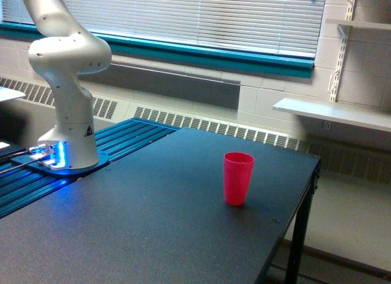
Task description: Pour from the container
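Fingers and the clear handled container are outside the exterior view, so the grip and the container's place cannot be told. Only the white jointed robot arm [64, 82] is seen, rising from its blue-lit base [58, 157] and cut off by the top edge. An opaque pink plastic tumbler [237, 178] stands upright on the dark matte surface [153, 235], well apart from the base, toward the exterior view's right.
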`<action>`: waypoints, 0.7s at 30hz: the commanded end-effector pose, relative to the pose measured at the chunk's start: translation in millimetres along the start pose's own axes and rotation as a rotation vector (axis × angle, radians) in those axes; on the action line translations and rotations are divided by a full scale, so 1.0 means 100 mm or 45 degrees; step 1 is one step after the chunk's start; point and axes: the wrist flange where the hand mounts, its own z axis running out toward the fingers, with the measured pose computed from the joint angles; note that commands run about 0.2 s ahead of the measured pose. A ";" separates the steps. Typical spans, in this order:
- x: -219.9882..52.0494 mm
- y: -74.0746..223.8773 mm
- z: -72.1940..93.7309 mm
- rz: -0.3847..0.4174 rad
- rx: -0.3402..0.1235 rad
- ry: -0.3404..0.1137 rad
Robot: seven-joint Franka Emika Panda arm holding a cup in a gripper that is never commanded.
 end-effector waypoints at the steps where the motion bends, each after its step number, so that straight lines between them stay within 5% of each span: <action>1: -0.08 0.06 0.16 0.035 -0.077 -0.032; 21: -0.30 -0.05 0.31 -0.029 -0.217 -0.059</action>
